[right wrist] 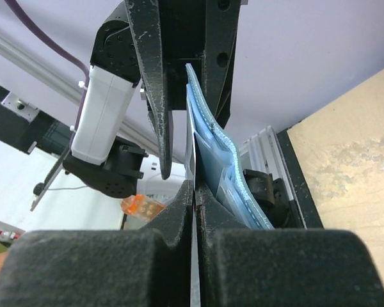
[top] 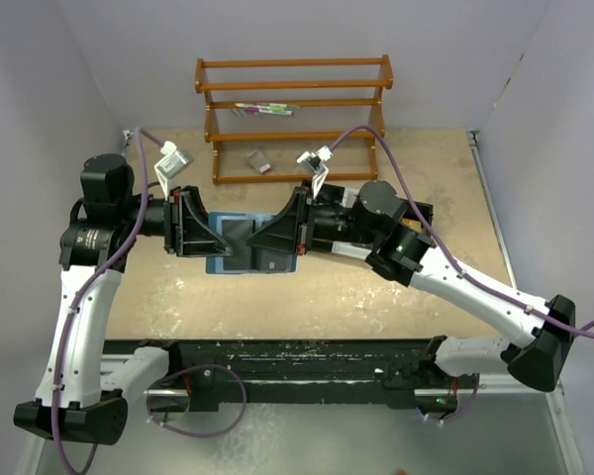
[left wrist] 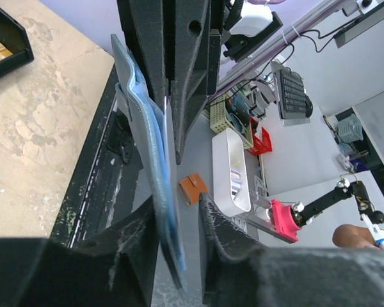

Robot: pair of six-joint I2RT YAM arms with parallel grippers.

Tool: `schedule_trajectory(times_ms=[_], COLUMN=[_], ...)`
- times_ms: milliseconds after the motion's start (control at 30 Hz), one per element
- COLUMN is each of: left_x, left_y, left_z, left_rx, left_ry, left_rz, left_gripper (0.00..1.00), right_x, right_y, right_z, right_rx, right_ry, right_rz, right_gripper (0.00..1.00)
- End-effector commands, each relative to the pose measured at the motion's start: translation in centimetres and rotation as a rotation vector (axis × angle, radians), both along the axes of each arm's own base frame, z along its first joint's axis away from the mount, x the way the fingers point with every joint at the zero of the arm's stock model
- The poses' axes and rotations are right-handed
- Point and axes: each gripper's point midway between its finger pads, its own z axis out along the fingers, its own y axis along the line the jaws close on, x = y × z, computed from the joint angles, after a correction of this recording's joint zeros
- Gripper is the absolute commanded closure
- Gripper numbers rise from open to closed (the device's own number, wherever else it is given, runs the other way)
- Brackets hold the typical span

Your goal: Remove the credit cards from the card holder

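The teal-blue card holder (top: 224, 259) hangs open above the table between my two grippers. A dark card (top: 240, 235) shows on its inside. My left gripper (top: 206, 237) reaches in from the left. In the left wrist view the card holder (left wrist: 147, 128) is edge-on between the jaws of the left gripper (left wrist: 177, 201), lying against one finger with a gap to the other. My right gripper (top: 277, 237) reaches in from the right. In the right wrist view the right gripper (right wrist: 194, 185) is shut on a thin card (right wrist: 192, 160) beside the card holder (right wrist: 211, 147).
A wooden rack (top: 295, 109) stands at the back with small items on a shelf. A small grey item (top: 259, 160) lies inside it. A black tray (left wrist: 3, 38) sits on the table. A black rail (top: 307, 361) runs along the near edge.
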Motion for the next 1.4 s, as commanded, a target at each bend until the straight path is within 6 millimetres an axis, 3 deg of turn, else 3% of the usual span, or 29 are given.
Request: schedule_trajectory(times_ms=[0, 133, 233, 333, 467, 733, 967, 1367], left_x=[-2.9, -3.3, -3.6, -3.9, -4.3, -3.8, -4.0, -3.8], left_y=[0.4, 0.5, 0.6, 0.6, 0.7, 0.7, 0.7, 0.8], left_z=[2.2, 2.2, 2.2, 2.3, 2.8, 3.1, 3.3, 3.5], left_rx=[-0.046, -0.054, -0.063, -0.078, -0.109, -0.170, -0.163, -0.153], left_ry=[-0.082, -0.087, -0.083, -0.084, -0.089, -0.072, -0.083, -0.105], left_rz=[-0.112, -0.131, -0.148, -0.164, -0.179, -0.164, -0.156, -0.143], left_gripper=[0.65, 0.64, 0.81, 0.89, 0.92, 0.92, 0.87, 0.80], right_x=[-1.1, -1.0, -1.1, -1.4, -1.8, -1.7, -2.4, -3.0], right_y=[-1.0, -1.0, -1.0, -1.3, -1.5, -1.2, -1.5, -2.5], right_z=[2.1, 1.9, 1.6, 1.4, 1.3, 2.7, 1.9, 1.5], right_rx=[0.057, 0.053, 0.049, 0.051, 0.055, 0.121, 0.104, 0.109], right_ry=[-0.033, -0.028, -0.027, -0.025, -0.033, -0.049, -0.038, -0.020], right_rz=[0.022, 0.019, 0.023, 0.031, 0.042, 0.053, 0.085, 0.074], right_gripper=[1.00, 1.00, 1.00, 1.00, 0.86, 0.80, 1.00, 1.00])
